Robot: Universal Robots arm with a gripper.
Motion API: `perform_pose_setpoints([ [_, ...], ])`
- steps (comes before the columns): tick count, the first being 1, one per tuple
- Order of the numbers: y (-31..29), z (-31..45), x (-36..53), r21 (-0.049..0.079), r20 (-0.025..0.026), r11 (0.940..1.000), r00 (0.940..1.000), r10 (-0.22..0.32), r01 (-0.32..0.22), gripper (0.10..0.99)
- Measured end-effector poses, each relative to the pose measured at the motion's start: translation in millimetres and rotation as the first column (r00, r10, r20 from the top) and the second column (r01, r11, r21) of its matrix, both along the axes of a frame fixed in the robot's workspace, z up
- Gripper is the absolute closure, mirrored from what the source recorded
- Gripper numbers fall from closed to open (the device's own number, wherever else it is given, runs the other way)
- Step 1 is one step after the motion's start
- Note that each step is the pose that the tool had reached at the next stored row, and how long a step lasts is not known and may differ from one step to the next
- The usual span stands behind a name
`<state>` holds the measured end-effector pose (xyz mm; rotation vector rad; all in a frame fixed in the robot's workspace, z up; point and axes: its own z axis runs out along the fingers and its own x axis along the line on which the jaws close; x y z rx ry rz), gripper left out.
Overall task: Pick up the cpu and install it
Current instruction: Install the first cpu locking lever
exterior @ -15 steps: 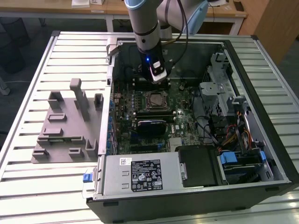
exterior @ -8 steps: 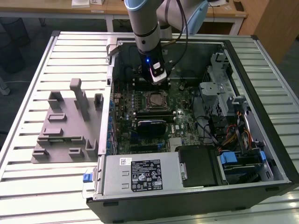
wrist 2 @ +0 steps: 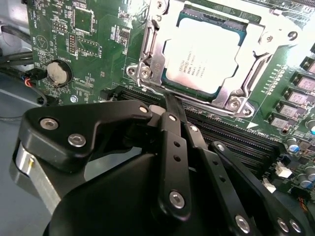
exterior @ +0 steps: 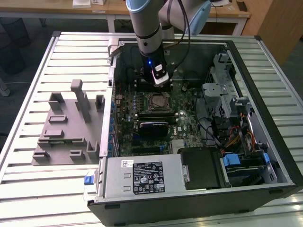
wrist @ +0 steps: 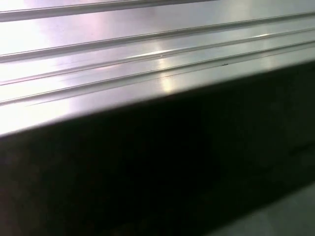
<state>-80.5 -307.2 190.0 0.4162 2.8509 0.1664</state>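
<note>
Within the socket frame (wrist 2: 231,64) the cpu (wrist 2: 204,51) lies flat

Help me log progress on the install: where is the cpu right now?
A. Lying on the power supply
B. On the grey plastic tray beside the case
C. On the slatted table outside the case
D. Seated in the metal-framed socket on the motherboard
D: in the second wrist view the cpu lies flat inside the socket frame on the motherboard.
</note>
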Motion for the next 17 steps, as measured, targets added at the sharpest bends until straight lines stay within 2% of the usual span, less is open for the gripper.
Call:
perform_pose_setpoints([
  [4,-0.5,-0.4,2.1,0.000,0.0000,1.0000,1.0000,0.000,0.000,0.980],
  [7,-0.7,-0.5,3.1,0.008,-0.0004,1.0000,1.0000,0.000,0.000,0.980],
  [12,-0.8,-0.5,3.1,0.011,-0.0005,0.9999,1.0000,0.000,0.000,0.980],
  [17,-0.8,1.4,3.2,0.027,-0.0002,0.9996,1.0000,0.000,0.000,0.980],
])
